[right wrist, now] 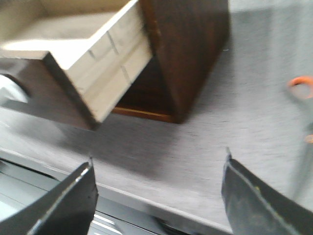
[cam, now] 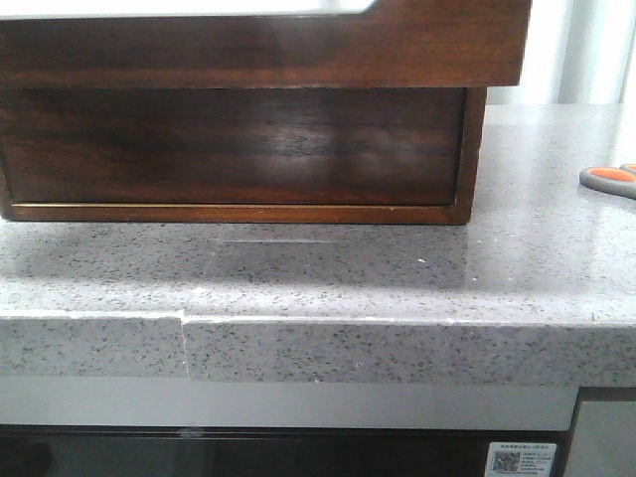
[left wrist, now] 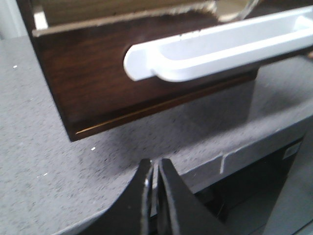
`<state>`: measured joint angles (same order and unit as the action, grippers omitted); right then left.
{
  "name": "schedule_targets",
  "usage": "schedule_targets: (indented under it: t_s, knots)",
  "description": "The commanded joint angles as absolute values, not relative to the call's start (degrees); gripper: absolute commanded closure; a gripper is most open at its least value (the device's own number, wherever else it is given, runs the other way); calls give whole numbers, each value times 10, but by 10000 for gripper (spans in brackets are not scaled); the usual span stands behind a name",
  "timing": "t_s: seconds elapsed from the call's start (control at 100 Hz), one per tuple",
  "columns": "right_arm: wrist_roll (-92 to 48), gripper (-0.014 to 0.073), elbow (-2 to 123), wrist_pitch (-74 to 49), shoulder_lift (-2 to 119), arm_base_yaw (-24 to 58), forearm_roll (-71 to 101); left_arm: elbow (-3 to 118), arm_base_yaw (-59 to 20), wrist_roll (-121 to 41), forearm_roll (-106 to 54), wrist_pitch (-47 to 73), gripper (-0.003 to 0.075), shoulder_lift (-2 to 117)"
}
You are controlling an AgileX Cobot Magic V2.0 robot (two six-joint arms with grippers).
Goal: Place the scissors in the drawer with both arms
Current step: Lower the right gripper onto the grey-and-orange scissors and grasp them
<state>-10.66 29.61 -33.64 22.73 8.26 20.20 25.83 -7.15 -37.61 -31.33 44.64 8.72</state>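
While the drawer (cam: 258, 40) juts out: left gripper (left wrist: 155, 196) closed, empty; right gripper (right wrist: 156, 196) wide apart.

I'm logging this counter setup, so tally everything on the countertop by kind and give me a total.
Wooden drawer box with its drawer pulled out: 1
Scissors, grey handles lined orange, at the right edge of the front view: 1
Total: 2
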Motion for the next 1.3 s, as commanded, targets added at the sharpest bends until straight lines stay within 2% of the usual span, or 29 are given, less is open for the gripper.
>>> schedule_targets:
  t_s: [0.0, 0.15, 0.26, 0.42, 0.64, 1.1, 1.2, 1.29]
  knots:
    - [-76, 111, 357, -338, 278, 80, 121, 278, -73, -378, -321, 416, 739, 93]
    - [59, 111, 435, -392, 385, 80, -56, 278, -74, -378, -330, 416, 739, 93]
    - [106, 111, 480, -429, 480, 80, -124, 278, -74, -378, -335, 416, 739, 93]
    - [111, 111, 522, -416, 613, 69, -128, 278, -74, -378, -363, 416, 739, 91]
    - [130, 111, 559, -367, 741, 13, -127, 278, -75, -378, -383, 417, 739, 90]
    - [130, 115, 559, -322, 851, -36, -89, 278, -75, -378, -384, 419, 739, 90]
    - [130, 191, 559, -322, 867, -36, -78, 278, -75, -378, -384, 419, 739, 90]
    - [130, 358, 559, -336, 879, -36, -56, 278, -75, -378, -384, 419, 739, 90]
